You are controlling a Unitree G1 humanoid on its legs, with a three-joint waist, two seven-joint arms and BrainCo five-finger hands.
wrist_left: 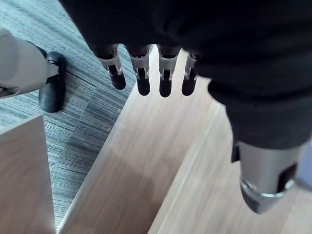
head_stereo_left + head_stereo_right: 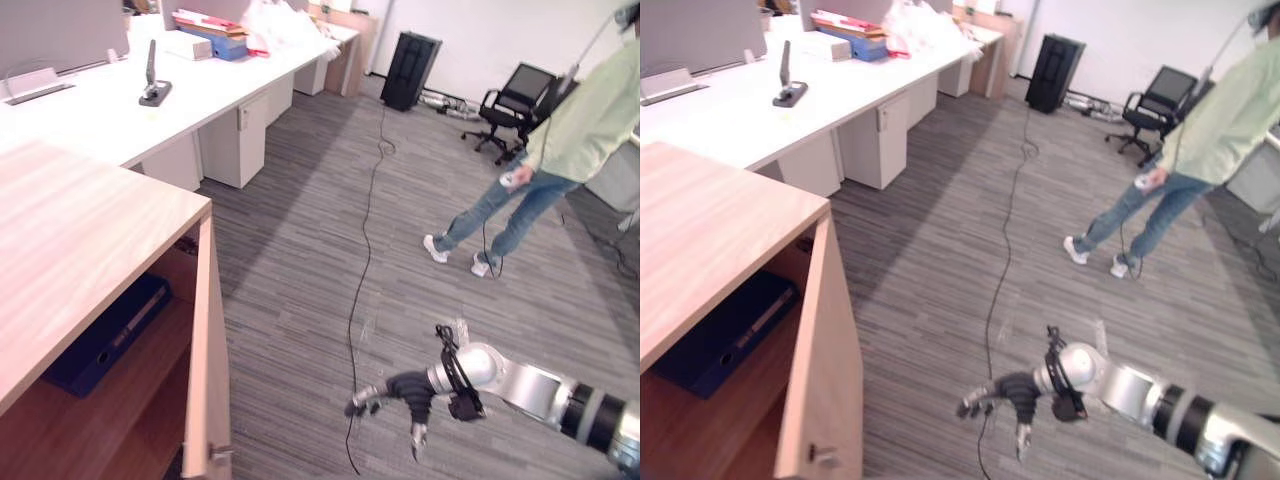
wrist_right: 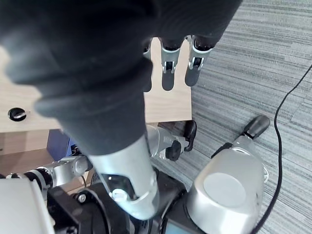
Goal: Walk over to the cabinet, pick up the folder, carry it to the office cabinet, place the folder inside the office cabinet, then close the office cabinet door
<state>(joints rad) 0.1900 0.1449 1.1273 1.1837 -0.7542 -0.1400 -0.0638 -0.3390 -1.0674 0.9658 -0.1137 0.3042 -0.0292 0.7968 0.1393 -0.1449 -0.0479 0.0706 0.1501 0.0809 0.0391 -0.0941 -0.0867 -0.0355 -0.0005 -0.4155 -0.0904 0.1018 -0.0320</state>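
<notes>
The folder (image 2: 105,338) is dark blue; the office cabinet (image 2: 70,230) is pale wood-grain. The floor (image 2: 300,240) is grey, finely striped. At two o'clock, a person (image 2: 590,120) wears a pale green top, blue jeans and white shoes.

An office: long white desks (image 2: 150,110); black swivel chair (image 2: 515,100); grey carpet (image 2: 330,220); wooden cabinet (image 2: 90,240)

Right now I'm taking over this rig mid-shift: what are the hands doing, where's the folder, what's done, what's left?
Left hand: open, fingers straight, holding nothing, close above the cabinet's wooden panels.
Right hand: open, holding nothing, out over the carpet beside the cabinet door.
Folder: lying flat on the shelf inside the office cabinet.
Done: folder placed.
Left: the door stands open; close it.
</notes>
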